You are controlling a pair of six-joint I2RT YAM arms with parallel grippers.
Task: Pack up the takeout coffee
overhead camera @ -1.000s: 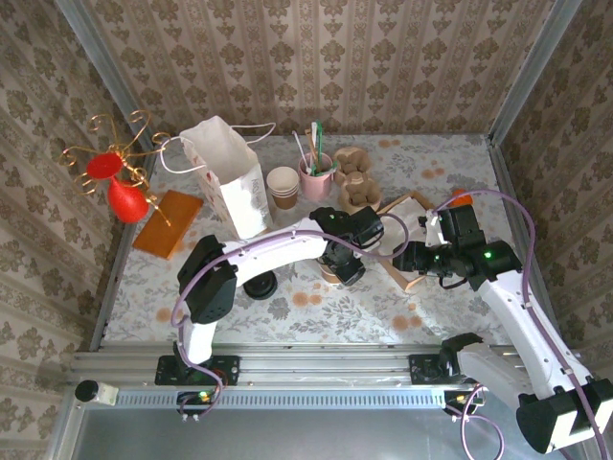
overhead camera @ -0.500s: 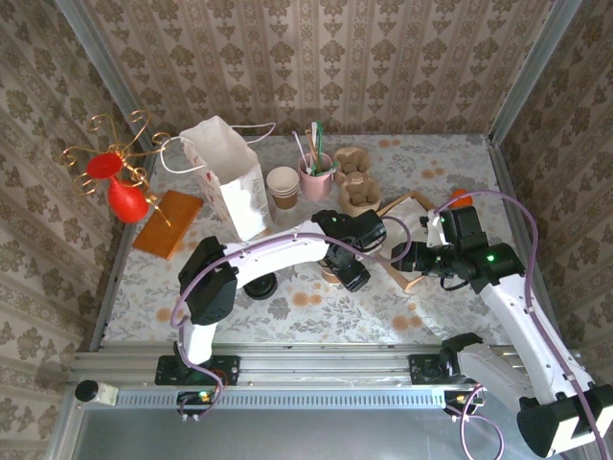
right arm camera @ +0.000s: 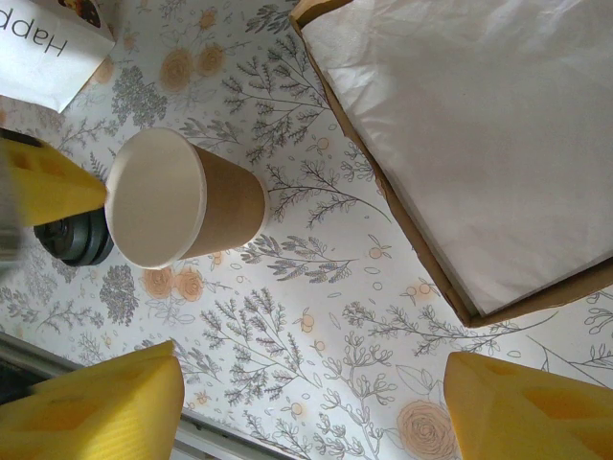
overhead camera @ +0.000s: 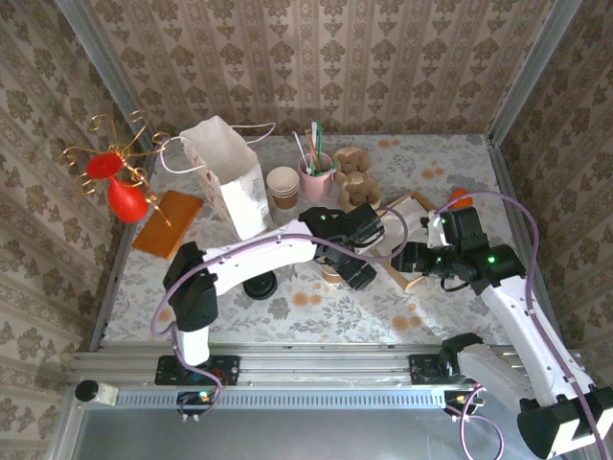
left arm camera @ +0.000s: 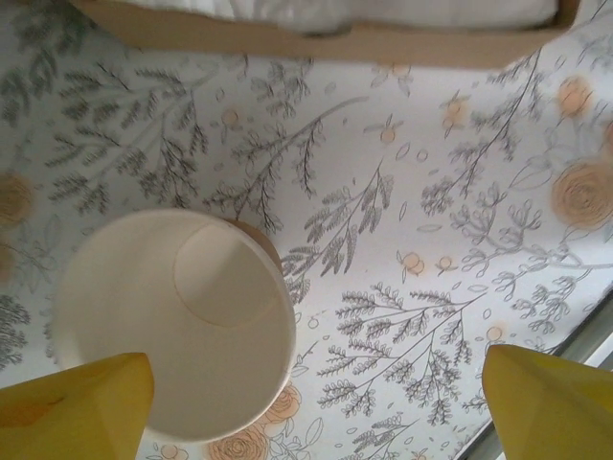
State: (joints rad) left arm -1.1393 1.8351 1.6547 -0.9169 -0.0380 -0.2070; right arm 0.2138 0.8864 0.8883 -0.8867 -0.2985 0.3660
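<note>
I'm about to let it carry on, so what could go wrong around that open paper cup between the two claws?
The open left claw has one fingertip right beside the rim of the lidless paper cup; a sideways move might tip it. The black lid lies apart on the table, so the cup could get bagged uncovered. The right claw hovers close, so the arms might collide.
</note>
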